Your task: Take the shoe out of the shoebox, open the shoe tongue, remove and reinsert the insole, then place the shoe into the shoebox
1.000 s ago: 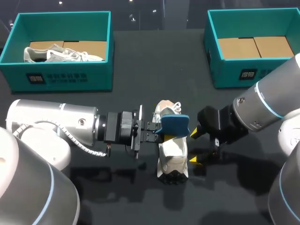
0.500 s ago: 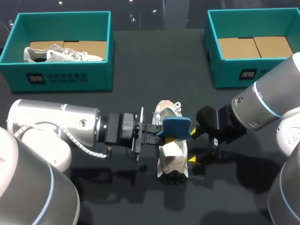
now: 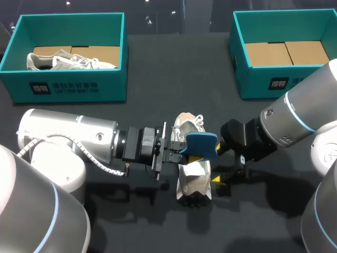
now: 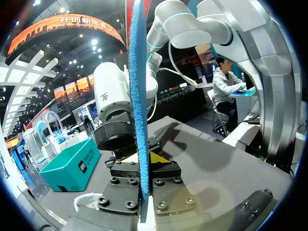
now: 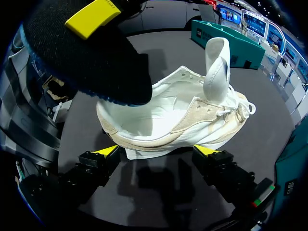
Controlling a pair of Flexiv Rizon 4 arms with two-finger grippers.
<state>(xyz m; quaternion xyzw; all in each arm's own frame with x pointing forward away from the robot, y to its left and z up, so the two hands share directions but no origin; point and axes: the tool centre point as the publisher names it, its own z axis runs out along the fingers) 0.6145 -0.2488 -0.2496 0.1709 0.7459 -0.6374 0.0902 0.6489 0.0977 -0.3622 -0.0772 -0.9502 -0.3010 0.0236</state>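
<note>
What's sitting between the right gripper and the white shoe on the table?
Nothing visible. The right gripper is open just beside the shoe, bare table between. The blue insole, shut in the left gripper, hangs above the shoe, not in between.

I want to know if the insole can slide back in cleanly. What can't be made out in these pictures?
- Inside of the shoe's toe end: in the head view the insole covers the opening; in the right wrist view the upper hides it.
- Flat faces of the insole where the fingers grip it: the left wrist view shows only its edge, held between the fingers of the left gripper.
</note>
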